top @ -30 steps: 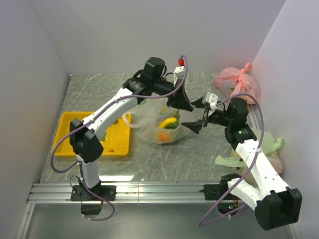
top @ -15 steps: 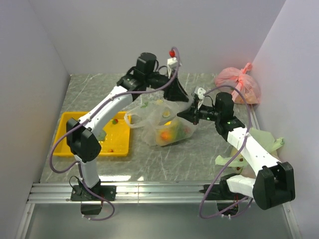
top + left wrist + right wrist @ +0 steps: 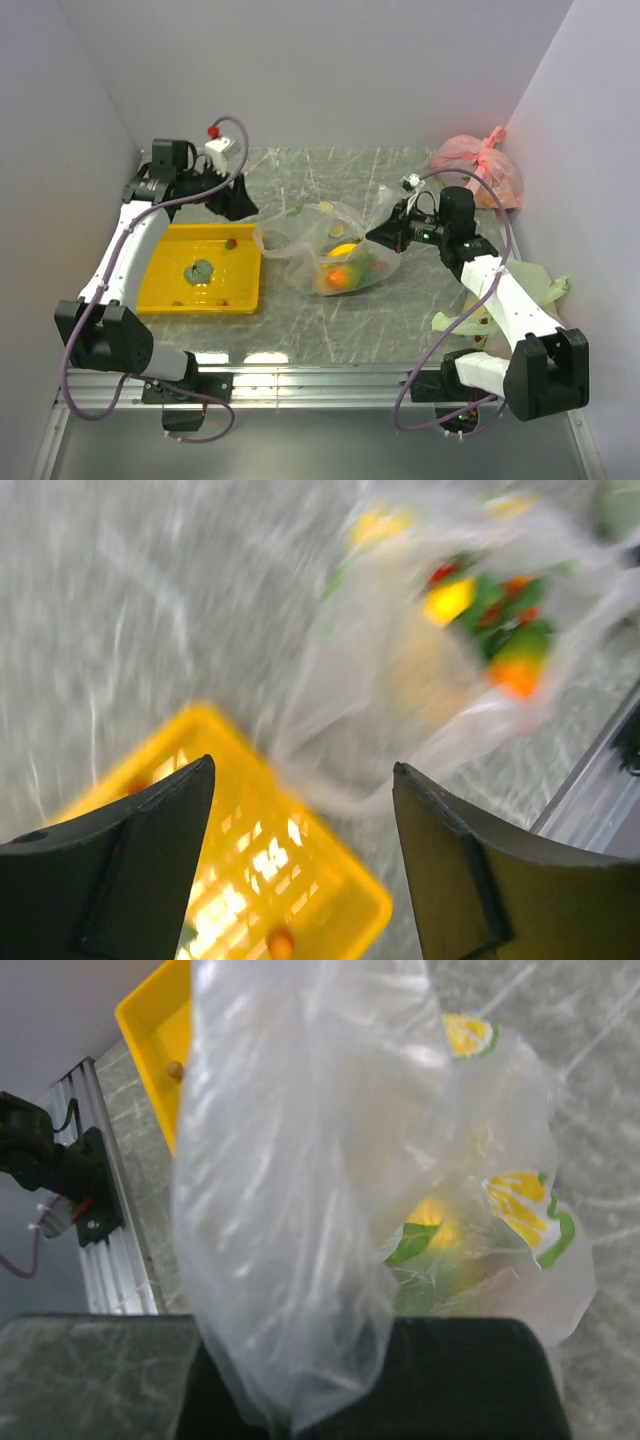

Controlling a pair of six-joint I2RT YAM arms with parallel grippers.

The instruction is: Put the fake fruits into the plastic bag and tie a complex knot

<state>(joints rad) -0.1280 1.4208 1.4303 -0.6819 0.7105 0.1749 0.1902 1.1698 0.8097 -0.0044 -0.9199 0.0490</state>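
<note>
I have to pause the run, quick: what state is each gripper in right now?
Left gripper: open, jaws empty.
Right gripper: shut on the plastic bag.

Top camera looks down from behind over the whole table (image 3: 330, 170); both wrist cameras, far nearer, share bag (image 3: 300, 1210) and tray (image 3: 255, 790).

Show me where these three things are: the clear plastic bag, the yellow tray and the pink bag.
plastic bag (image 3: 305, 240), top external view, on the clear film of its left side.
yellow tray (image 3: 150, 275), top external view, on a bare part of its floor.
pink bag (image 3: 485, 175), top external view, on its body below the knot.
</note>
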